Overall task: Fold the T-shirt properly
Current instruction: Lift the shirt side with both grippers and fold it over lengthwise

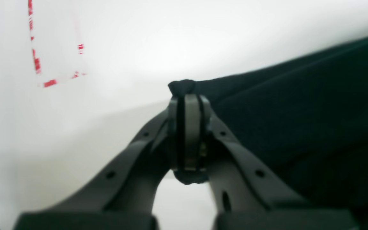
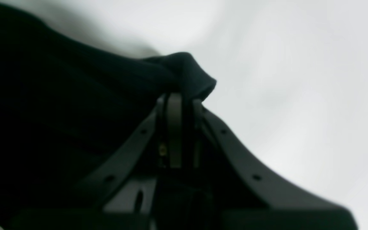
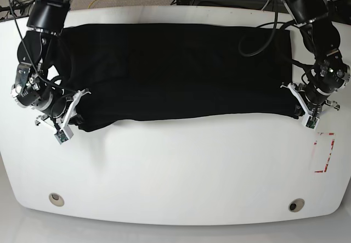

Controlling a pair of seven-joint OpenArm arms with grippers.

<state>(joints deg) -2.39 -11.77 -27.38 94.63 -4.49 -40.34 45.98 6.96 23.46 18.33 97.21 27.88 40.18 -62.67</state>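
The black T-shirt [image 3: 175, 73] lies spread as a wide band across the back half of the white table [image 3: 175, 166]. My left gripper [image 3: 299, 108] is at the shirt's front right corner. In the left wrist view this gripper [image 1: 188, 95] is shut on a bunched bit of the shirt's [image 1: 299, 111] edge. My right gripper [image 3: 79, 117] is at the front left corner. The right wrist view shows that gripper [image 2: 177, 95] shut on a fold of the fabric [image 2: 59, 111], which hangs slightly raised. No printed graphic shows.
Red tape marks [image 3: 323, 152] sit on the table right of the shirt, also visible as red marks [image 1: 37, 64] in the left wrist view. Two round holes [image 3: 55, 198] [image 3: 296, 205] lie near the front edge. Cables [image 3: 258, 29] trail at the back.
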